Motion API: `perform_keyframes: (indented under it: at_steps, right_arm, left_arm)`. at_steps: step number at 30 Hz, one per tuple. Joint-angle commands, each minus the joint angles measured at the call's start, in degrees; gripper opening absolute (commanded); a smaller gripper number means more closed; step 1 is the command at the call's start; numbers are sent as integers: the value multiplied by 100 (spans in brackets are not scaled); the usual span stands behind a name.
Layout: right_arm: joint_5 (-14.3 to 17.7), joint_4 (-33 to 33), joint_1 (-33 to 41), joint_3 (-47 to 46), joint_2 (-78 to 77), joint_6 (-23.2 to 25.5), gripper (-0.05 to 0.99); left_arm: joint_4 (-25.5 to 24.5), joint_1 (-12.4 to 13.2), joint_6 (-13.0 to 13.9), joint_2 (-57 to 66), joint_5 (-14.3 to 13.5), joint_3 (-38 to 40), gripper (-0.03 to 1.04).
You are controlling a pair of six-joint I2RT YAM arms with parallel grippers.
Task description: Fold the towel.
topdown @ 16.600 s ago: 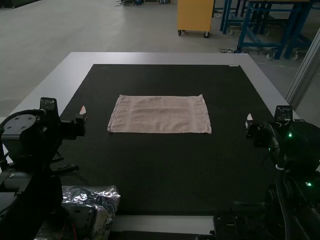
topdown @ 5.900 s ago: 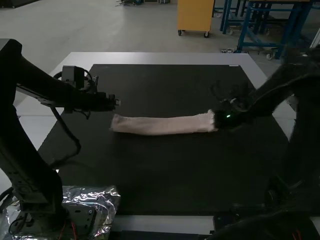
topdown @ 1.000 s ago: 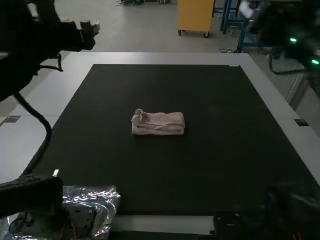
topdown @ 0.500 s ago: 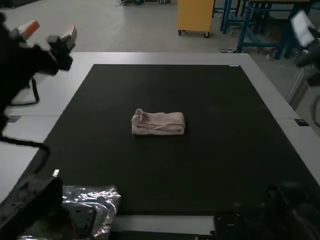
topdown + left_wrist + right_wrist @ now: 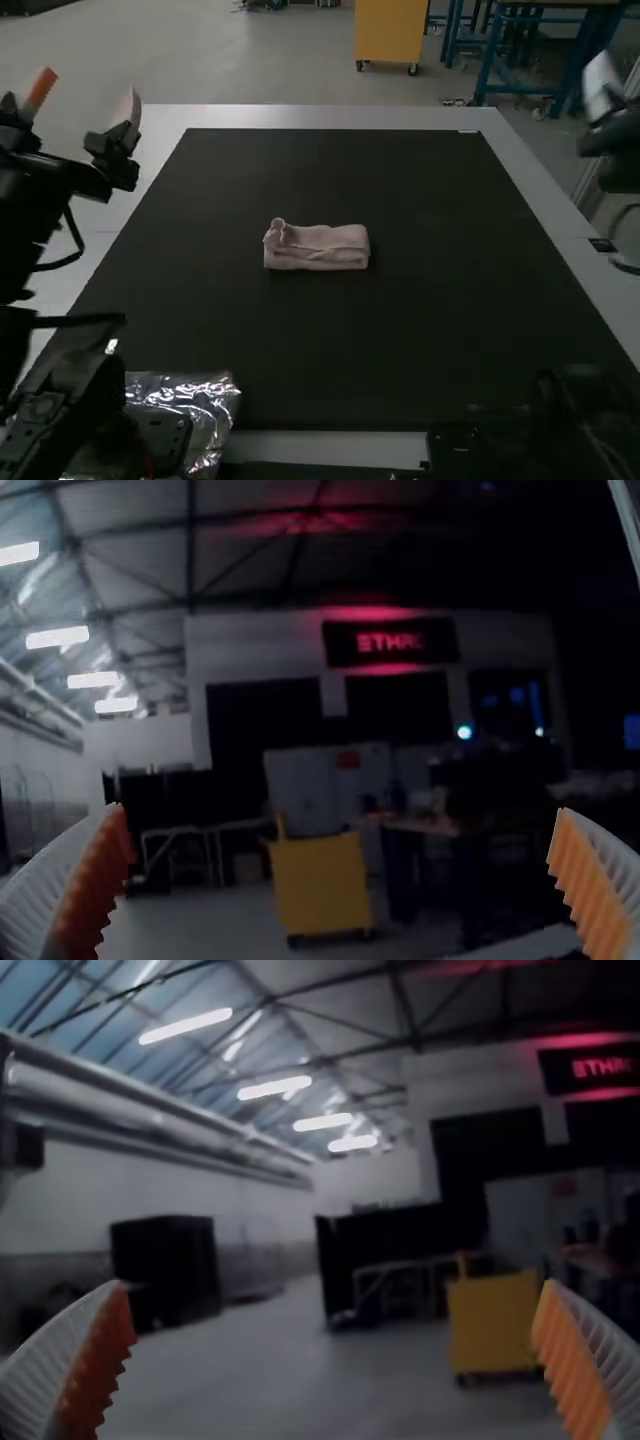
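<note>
Your left hand and right hand: both open, empty. Towel folded compactly on the black mat, long axis left–right, raised curl at left end. High view gives you the towel; wrist views, spread orange pads.

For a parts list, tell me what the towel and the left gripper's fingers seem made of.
Towel: probably cotton, matte, given its soft, thick, rumpled folds.

Left gripper's fingers: likely molded plastic or rubber, whitish and ribbed, with orange, toothed pads, perhaps rubber.
</note>
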Motion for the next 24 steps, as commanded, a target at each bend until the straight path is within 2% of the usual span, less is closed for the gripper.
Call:
perform_keyframes:
  at_steps: [1,3,4,7,8,10,12,14,16,18,21,22,24]
  right_arm:
    - [759,700,-21,-833,-32,-966,91]
    - [1383,1324,-30,-1369,-40,-1221,91]
    - [1515,1570,-39,-1598,-32,-1326,91]
    - [1647,2009,-56,-2169,-40,-1607,91]
    - [1656,2097,-65,-2353,-40,-1686,91]
    - [1638,2326,-65,-2679,-32,-1757,91]
    - [1576,2343,-65,-2916,-32,-1765,91]
    - [1550,2317,-65,-3100,-32,-1748,91]
    - [1462,1790,-56,-3083,-40,-1528,91]
    - [1313,1315,-56,-3092,-40,-1317,91]
    - [935,691,-56,-3092,-40,-1264,91]
    - [917,489,-56,-3092,-40,-1150,91]
    - [917,216,-65,-3092,-40,-1018,91]
  left_arm:
    - [327,32,752,-16,0,-658,97]
    - [406,41,832,-16,-9,-957,97]
    - [415,41,814,-16,-9,-1072,97]
    - [626,41,752,-16,-158,-1397,97]
    - [749,41,621,-16,-193,-1502,97]
    - [863,41,550,-16,-184,-1687,97]
    - [854,41,550,-16,-202,-1845,97]
    - [591,41,550,-16,-281,-1915,97]
    - [133,24,594,-16,-527,-1933,97]
    - [-121,-3,665,-16,-606,-1959,97]
    - [-420,-12,840,-16,-1081,-2003,97]
    - [-640,-3,849,-16,-1230,-2003,97]
    - [-1079,6,796,-16,-1283,-2012,97]
